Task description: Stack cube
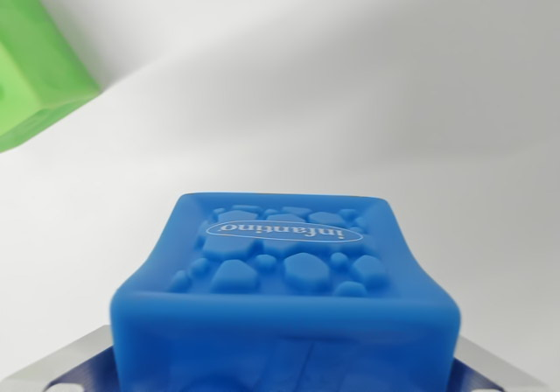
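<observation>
At the far left of the wrist view, cut off by the picture's left edge, sits a green cube (31,64), bright lime in colour with soft rounded edges; one shaded face turns toward the camera and a lighter face catches the light above it. It rests on a plain white surface (350,103) that fills the far half of the scene, with a soft grey shadow sweeping diagonally across it from the upper left toward the right. The green cube is well apart from the other block, with bare white surface between them. Moving to the middle, the near part of the view is taken up by a blue cube (284,296), very close to the lens and slightly blurred at its near edge. Its upper face is dished, with a raised rim and a pattern of raised pebble-like bumps, and it carries a white oval label reading "infantino", seen upside down. The near face of the blue cube is smooth and runs out of the bottom of the picture. At the lower left and lower right corners, pale grey metal pieces of the gripper (284,370) flank the blue cube, one on each side, lying right against its lower corners. The fingers appear pressed to the block's sides, so the pincer looks clamped on the blue cube, though the contact points themselves are hidden behind the block.
</observation>
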Motion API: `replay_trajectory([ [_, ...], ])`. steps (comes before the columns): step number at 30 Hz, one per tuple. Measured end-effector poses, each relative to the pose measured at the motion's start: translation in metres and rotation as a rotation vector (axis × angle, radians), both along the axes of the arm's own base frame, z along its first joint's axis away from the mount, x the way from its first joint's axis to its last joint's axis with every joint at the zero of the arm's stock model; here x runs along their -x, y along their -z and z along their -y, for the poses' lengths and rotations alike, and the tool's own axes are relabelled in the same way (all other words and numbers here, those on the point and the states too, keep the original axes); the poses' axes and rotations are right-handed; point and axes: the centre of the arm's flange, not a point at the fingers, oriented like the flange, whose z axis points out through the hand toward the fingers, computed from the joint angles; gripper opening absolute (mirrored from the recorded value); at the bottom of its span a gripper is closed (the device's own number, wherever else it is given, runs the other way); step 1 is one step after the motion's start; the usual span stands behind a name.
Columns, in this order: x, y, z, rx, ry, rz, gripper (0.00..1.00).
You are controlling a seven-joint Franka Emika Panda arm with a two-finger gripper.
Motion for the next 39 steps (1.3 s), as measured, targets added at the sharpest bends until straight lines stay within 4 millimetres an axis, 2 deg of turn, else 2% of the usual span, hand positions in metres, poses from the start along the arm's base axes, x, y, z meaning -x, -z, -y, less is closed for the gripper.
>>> replay_trajectory([
  [39, -0.049, -0.035, -0.045, -0.001, -0.251, -0.002, 0.00],
])
